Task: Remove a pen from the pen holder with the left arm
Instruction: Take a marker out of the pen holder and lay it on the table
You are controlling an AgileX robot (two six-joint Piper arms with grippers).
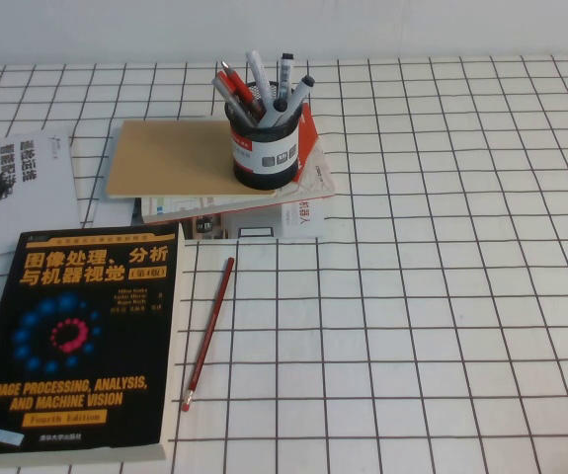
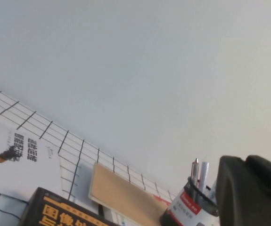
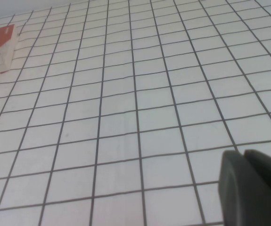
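The black mesh pen holder with a red and white label stands on a stack of books behind the middle of the table. Several pens stick out of its top, grey, red and black. Neither arm shows in the high view. In the left wrist view my left gripper is shut and holds nothing; it hangs in the air apart from the pen holder, whose pens rise beside it. My right gripper is shut over bare checked tablecloth, nothing in it.
A red pencil lies loose on the cloth in front of the stack. A black textbook fills the front left. A brown-covered book tops the stack. A white magazine lies at the far left.
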